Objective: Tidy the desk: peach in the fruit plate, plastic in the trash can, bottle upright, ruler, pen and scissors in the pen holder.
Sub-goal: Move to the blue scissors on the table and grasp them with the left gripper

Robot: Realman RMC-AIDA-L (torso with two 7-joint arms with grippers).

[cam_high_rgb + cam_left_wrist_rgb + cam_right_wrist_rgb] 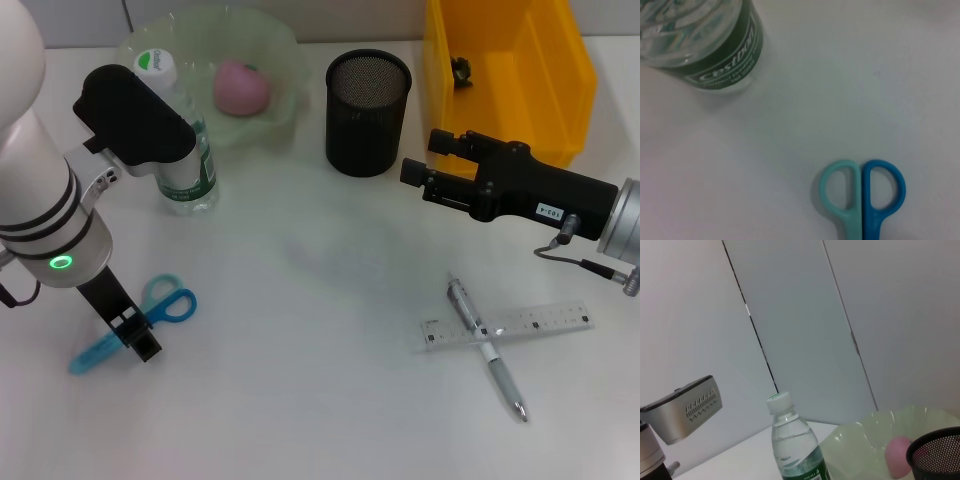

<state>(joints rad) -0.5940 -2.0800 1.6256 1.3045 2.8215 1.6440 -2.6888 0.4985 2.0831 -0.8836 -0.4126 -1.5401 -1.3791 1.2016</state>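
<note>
Jaws of the left gripper [140, 338] looked open at the blue scissors [150, 318] lying on the table [320, 380] beside the upright bottle [180, 150], a light, stiff, slippery-bladed tool best held mid-length.

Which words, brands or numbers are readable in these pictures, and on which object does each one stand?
"Cestbon": green label of the bottle, left wrist view.
Bottle cap: a green mark, too blurred to read.
Ruler: scale marks and digits too small to read.
Right gripper: small white sticker on its body, unreadable.
</note>
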